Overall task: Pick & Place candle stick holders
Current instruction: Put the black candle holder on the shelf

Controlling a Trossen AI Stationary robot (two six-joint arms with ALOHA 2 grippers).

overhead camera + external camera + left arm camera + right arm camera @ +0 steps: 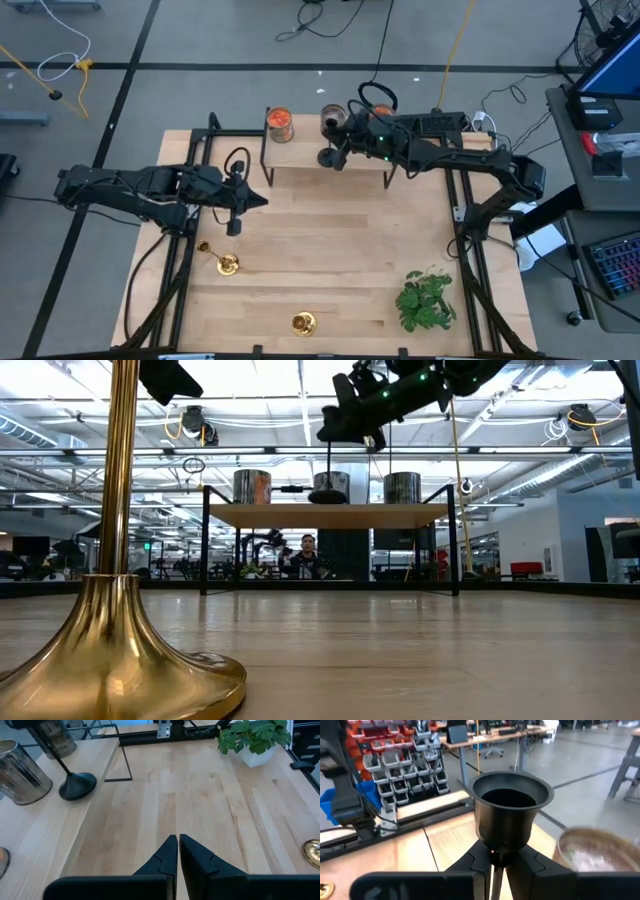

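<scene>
Looming closest in the low view, one gold candle stick holder [110,610] stands on the wooden surface [340,250]; from above it sits near the front edge [304,323], untouched. Next largest, the raised shelf [330,155] at the back carries metal cans [280,123]. Over it reaches the right arm, its end effector [495,865] closed around the stem of the black candle stick holder [509,812], whose round base [77,786] rests on or just above the shelf top; contact cannot be told. On the left side hangs the left end effector [177,845], fingers pressed together and empty. Near it stands the second gold candle stick holder [227,264]. A leafy plant [425,298] sits at the front right. By my judgement, one holder is nearly placed and two remain.
</scene>
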